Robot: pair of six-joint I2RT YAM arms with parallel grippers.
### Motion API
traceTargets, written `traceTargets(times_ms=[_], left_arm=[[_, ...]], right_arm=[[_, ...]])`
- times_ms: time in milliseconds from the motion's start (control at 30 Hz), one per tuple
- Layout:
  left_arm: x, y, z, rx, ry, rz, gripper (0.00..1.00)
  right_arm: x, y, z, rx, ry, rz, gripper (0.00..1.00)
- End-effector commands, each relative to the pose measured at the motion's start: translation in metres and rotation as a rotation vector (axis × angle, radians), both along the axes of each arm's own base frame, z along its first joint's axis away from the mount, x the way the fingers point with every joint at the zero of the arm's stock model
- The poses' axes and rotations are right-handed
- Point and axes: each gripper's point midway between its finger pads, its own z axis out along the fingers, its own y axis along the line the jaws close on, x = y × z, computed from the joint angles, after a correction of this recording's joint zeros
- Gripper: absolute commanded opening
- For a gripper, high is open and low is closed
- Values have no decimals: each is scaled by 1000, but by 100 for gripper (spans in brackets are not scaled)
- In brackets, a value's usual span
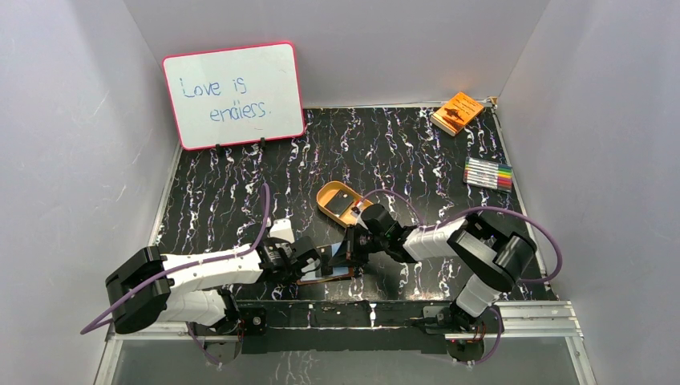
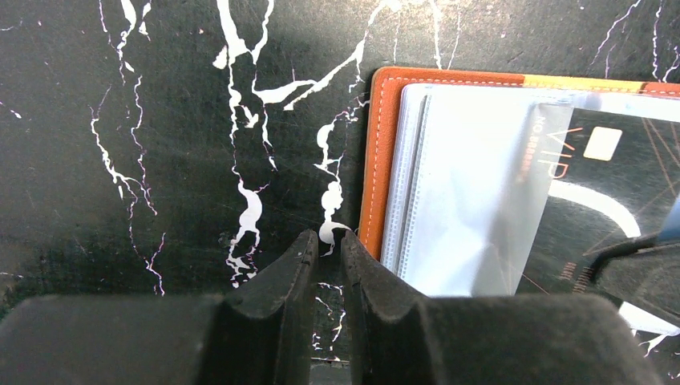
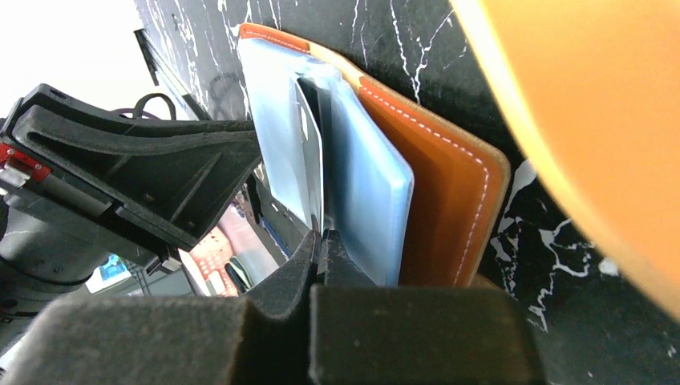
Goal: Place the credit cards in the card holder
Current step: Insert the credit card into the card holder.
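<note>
The card holder (image 1: 321,277) lies open near the table's front edge, with orange-brown leather (image 2: 371,160) and clear plastic sleeves (image 2: 473,192). A black credit card (image 2: 609,180) marked VIP sits partly inside one sleeve. In the right wrist view the card (image 3: 311,160) stands edge-on between the sleeves, in front of the leather cover (image 3: 449,200). My right gripper (image 3: 321,234) (image 1: 351,250) is shut on the card's near edge. At the holder's left edge, my left gripper (image 2: 329,237) (image 1: 314,258) has a narrow empty gap between its fingers.
A tan oval tray (image 1: 327,205) with a small dark thing in it lies just behind the grippers. An orange booklet (image 1: 457,112) and a set of markers (image 1: 487,172) are at the back right. A whiteboard (image 1: 232,95) stands at the back left.
</note>
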Motion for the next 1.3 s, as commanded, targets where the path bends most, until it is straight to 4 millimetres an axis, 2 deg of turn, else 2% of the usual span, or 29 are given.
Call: traceTargets(times_ms=[0,300,467,567,1067,1267], left_arm=[[-13,-9,-20,-39,83,4,15],[-11,-11,-20,-47,75,-2,15],[-10,-13,-19,-47,72,-6,15],[-9,-14,-18,-51,67,-8,15],[-5,-19,-15,-65,49,-30,15],[-3,-12,-9,-50,26,-10,15]], right_arm=[[-1,16,7,43,-10,32,0],[-7,22,10,38,-27,84,0],[-7,23,11,27,-38,97,25],[-6,22,11,14,-47,99,34],[-2,28,11,-79,-121,155,43],[1,16,13,-160,-150,139,52]])
